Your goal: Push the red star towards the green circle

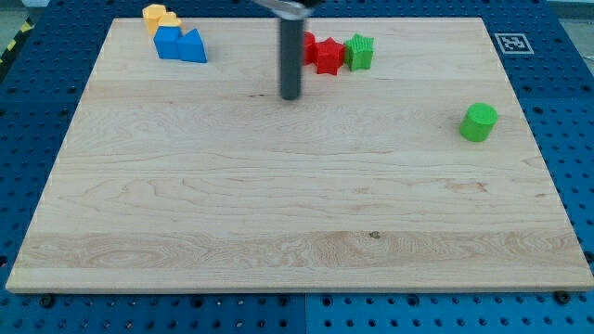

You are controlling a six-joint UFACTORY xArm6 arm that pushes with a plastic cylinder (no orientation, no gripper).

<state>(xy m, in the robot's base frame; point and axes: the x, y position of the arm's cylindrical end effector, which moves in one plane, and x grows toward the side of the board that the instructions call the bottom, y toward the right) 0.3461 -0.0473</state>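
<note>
The red star (326,55) lies near the view's top, middle, with another red block (308,44) touching its left and partly hidden by the rod. A green star-like block (359,52) touches its right side. The green circle (479,122) stands alone at the view's right. My tip (291,96) rests on the board below and to the left of the red star, a short gap from it.
A blue block (180,44) and a yellow block (159,17) sit together at the view's top left. The wooden board (278,204) ends at blue pegboard all round. A marker tag (511,43) sits at the top right corner.
</note>
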